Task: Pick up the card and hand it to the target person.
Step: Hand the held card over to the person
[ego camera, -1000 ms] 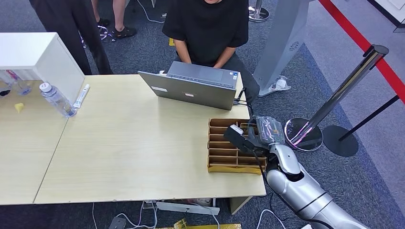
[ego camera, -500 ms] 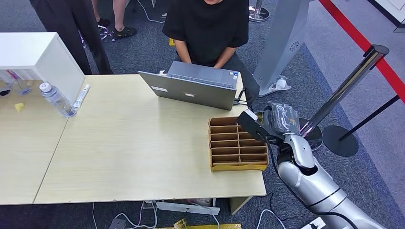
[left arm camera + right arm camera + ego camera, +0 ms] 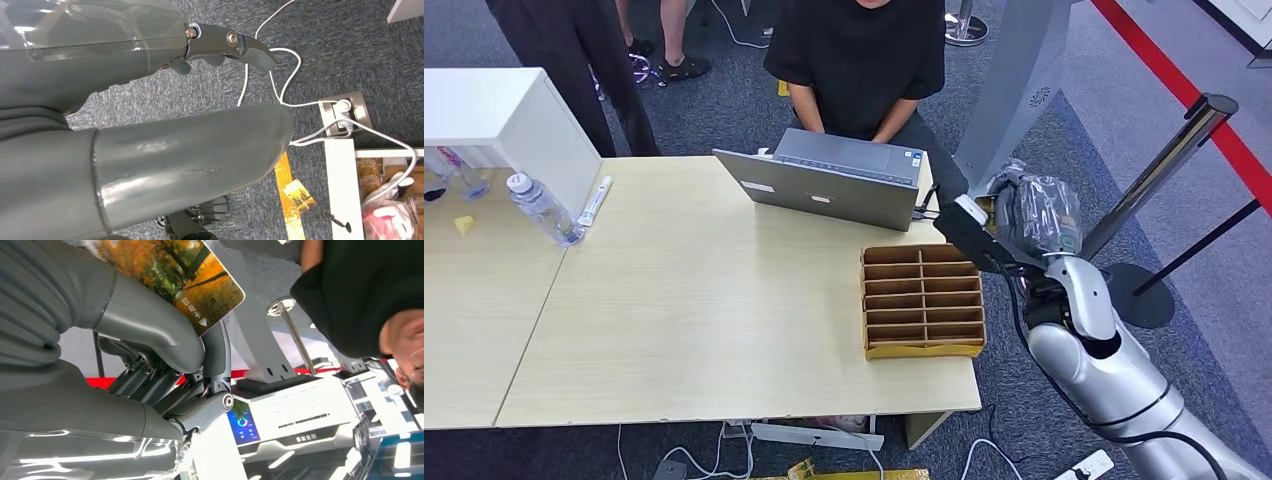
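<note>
Orange and yellow autumn trees are showing on the card (image 3: 170, 277), which my right hand (image 3: 1024, 215) is pinching between its thumb and the darker fingers (image 3: 216, 357) — I am seeing that grasp plainly in the right wrist view, with a corner of the card sticking out past the thumb. In the head view the right hand is hanging in the air off the desk's (image 3: 684, 320) right edge, beyond the far corner of the brown tray (image 3: 921, 302), with the silver arm rising from below. It is wrapped in clear plastic there, and the card is hard to make out in that view.

I am looking at a person in a black shirt (image 3: 859, 55) sitting at the far side of the desk behind a grey laptop (image 3: 824, 185); the right hand is hovering just to the right of the laptop, near that person but not touching. The tray of small compartments is sitting on the desk by its right edge.

My left hand (image 3: 150, 125) is hanging over dark carpet and white cables (image 3: 300, 100) — its thumb and fingers are lying apart and holding nothing.

Further left on the desk a bottle (image 3: 542, 208) is standing beside a white box (image 3: 504, 120). A chrome post (image 3: 1154, 180) is standing on the carpet to the right of my arm.
</note>
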Controlling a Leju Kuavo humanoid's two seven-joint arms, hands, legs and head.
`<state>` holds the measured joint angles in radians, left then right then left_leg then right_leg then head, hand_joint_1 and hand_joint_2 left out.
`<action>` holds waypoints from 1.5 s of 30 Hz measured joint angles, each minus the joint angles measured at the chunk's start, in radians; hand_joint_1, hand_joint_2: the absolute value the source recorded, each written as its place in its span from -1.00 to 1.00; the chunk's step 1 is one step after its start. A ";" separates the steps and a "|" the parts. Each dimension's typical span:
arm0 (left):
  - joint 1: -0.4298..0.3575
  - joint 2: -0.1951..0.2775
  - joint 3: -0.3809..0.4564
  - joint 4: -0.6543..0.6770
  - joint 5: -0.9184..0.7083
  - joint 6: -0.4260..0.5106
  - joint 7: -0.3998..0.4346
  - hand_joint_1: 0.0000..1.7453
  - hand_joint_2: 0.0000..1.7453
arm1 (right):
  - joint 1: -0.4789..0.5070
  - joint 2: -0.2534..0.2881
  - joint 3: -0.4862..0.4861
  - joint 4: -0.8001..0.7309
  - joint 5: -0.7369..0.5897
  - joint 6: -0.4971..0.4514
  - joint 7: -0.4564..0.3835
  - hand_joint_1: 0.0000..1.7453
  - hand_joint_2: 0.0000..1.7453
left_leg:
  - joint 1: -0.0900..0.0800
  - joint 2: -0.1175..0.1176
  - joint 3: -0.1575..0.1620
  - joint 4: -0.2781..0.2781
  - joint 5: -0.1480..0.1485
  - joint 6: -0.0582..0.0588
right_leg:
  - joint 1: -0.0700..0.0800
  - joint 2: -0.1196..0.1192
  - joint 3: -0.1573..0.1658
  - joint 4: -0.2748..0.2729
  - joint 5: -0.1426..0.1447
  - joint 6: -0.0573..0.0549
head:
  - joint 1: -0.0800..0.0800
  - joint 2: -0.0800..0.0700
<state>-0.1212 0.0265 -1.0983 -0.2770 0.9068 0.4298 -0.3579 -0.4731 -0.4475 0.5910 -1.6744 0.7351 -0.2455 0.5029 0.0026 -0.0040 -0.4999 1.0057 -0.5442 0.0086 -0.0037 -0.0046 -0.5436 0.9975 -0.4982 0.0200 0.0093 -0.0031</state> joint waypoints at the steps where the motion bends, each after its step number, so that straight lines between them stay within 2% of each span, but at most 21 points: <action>1: 0.000 0.000 0.000 0.000 0.000 0.000 0.000 -1.00 -1.00 | -0.001 0.000 -0.001 -0.008 -0.001 0.001 0.000 1.00 1.00 | 0.000 0.000 0.000 0.000 0.000 0.000 | 0.000 0.000 0.000 0.000 0.000 0.000 | 0.000 0.000; 4: 0.000 0.000 0.000 0.000 0.000 0.000 0.000 -1.00 -1.00 | -0.003 0.000 -0.003 -0.019 -0.024 -0.012 -0.001 1.00 1.00 | 0.000 0.000 0.000 0.000 0.000 0.000 | 0.000 0.000 0.000 0.000 0.000 0.000 | 0.000 0.000; 7: 0.000 0.000 0.000 0.000 0.000 0.001 0.000 -1.00 -1.00 | -0.003 0.000 -0.011 -0.019 -0.115 -0.072 -0.027 1.00 1.00 | 0.000 0.000 0.000 0.000 0.000 0.000 | 0.000 0.000 0.000 0.000 0.000 0.000 | 0.000 0.000; 11: -0.001 0.000 0.000 0.000 -0.001 0.002 0.003 -1.00 -1.00 | 0.000 0.006 -0.040 -0.003 -0.309 -0.242 -0.103 1.00 1.00 | 0.000 0.000 0.000 0.000 0.000 0.000 | 0.000 0.000 0.000 0.000 0.000 0.000 | 0.000 0.000; 14: -0.001 -0.001 0.000 0.000 -0.008 0.003 0.013 -1.00 -1.00 | 0.003 0.011 -0.071 0.031 -0.374 -0.382 -0.162 1.00 1.00 | 0.000 0.000 0.000 0.000 0.000 0.000 | 0.000 0.000 0.000 0.000 0.000 0.000 | 0.000 0.000; 18: -0.005 -0.003 -0.001 0.000 -0.018 0.004 0.025 -1.00 -1.00 | 0.013 0.033 -0.134 0.079 -0.293 -0.439 -0.227 1.00 1.00 | 0.000 0.000 0.000 0.000 0.000 0.000 | 0.000 0.000 0.000 0.000 0.000 0.000 | 0.000 0.000; 24: -0.011 -0.008 -0.001 0.000 -0.034 0.004 0.041 -1.00 -1.00 | 0.028 0.094 -0.274 0.123 -0.014 -0.439 -0.288 1.00 1.00 | 0.000 -0.001 0.000 0.000 0.000 0.000 | 0.000 -0.001 0.000 0.000 0.000 0.000 | 0.000 0.000; 28: -0.014 -0.009 -0.001 0.000 -0.043 0.003 0.048 -1.00 -1.00 | 0.031 0.121 -0.340 0.136 0.096 -0.439 -0.289 1.00 1.00 | 0.000 -0.001 0.000 0.000 0.000 0.000 | 0.000 0.000 0.000 0.000 0.000 0.000 | 0.000 0.000; 33: -0.018 -0.009 -0.001 0.000 -0.050 0.002 0.053 -1.00 -1.00 | 0.032 0.138 -0.370 0.155 0.262 -0.439 -0.232 1.00 1.00 | 0.000 -0.001 -0.001 0.000 0.000 0.000 | 0.000 0.000 0.000 0.000 0.000 0.000 | 0.000 0.000; 45: -0.020 -0.010 -0.001 0.000 -0.055 0.001 0.054 -1.00 -1.00 | 0.032 0.172 -0.372 0.202 0.303 -0.439 -0.219 1.00 1.00 | 0.000 -0.001 -0.001 0.000 0.000 0.000 | 0.000 0.000 0.000 0.000 0.000 0.000 | 0.000 0.000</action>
<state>-0.1409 0.0160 -1.0990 -0.2770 0.8522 0.4312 -0.3037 -0.4415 -0.2755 0.2186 -1.4719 1.0384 -0.6844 0.2842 0.0027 -0.0047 -0.5005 1.0057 -0.5442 0.0086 -0.0037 -0.0050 -0.5438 0.9975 -0.4982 0.0200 0.0092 -0.0031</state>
